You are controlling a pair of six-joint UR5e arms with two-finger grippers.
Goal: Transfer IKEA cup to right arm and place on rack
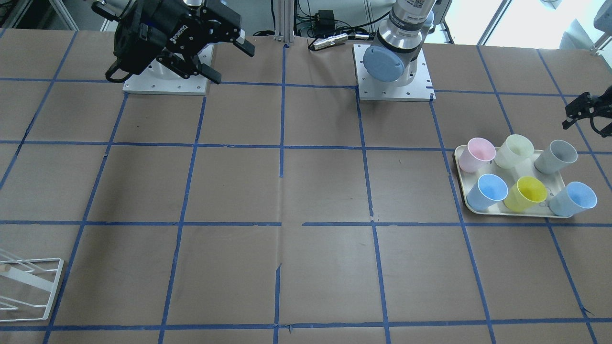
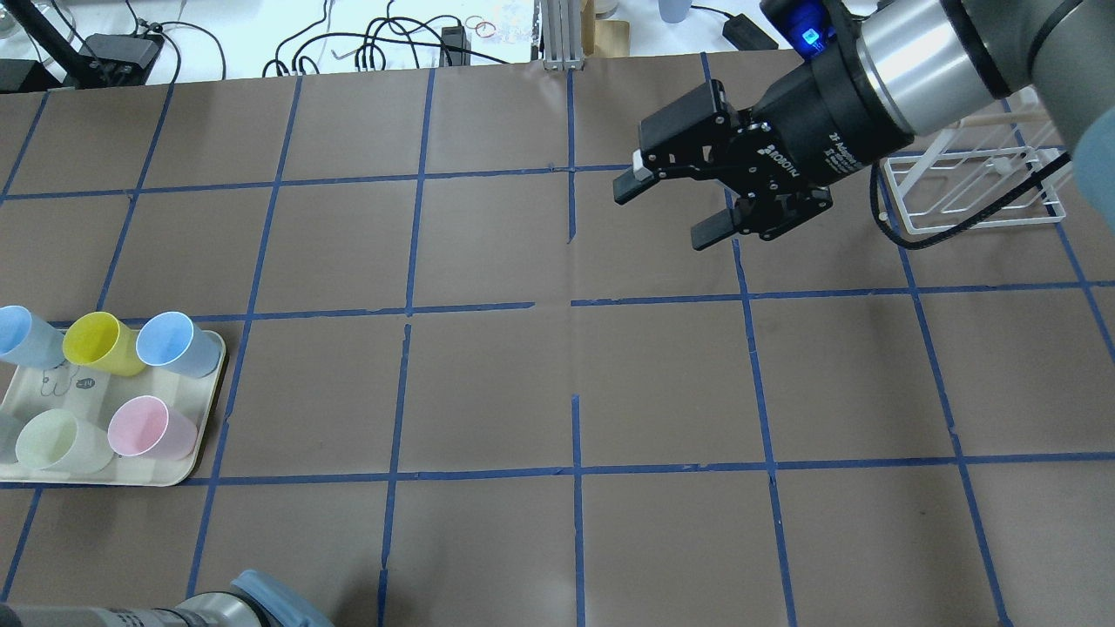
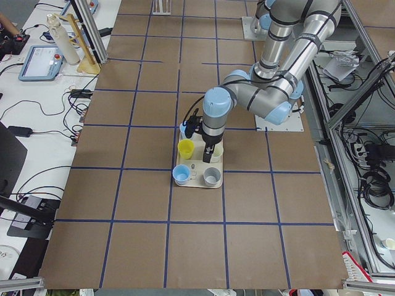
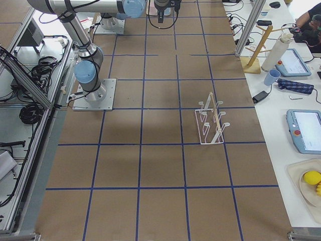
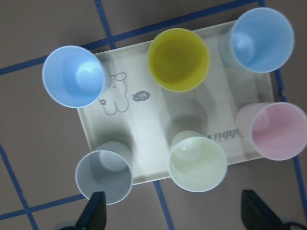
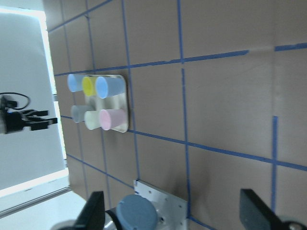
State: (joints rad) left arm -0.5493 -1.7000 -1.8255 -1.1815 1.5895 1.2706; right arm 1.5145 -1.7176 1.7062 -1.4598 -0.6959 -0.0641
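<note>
The IKEA cup [image 5: 104,176] is showing as a small, plain grey tumbler, tapered and without a handle, standing upright with its mouth open and nothing inside. It is sitting in a corner of the cream tray [image 5: 153,112], in the row nearer the robot's base, just beside the pale cream-yellow cup [image 5: 197,164]. Six cups are standing on that one tray: one grey, one pale cream-yellow, one pink cup [image 5: 278,130], one yellow cup [image 5: 178,60] and two light blue cups [image 5: 73,75]. The left gripper [image 5: 175,216] is hanging above the tray with its jaws spread wide, gripping nothing. The right gripper [image 2: 671,212] is hovering over the table well apart from the tray, its jaws likewise parted and empty. One white wire rack [image 2: 967,187] is resting on the table on the robot's right.
</note>
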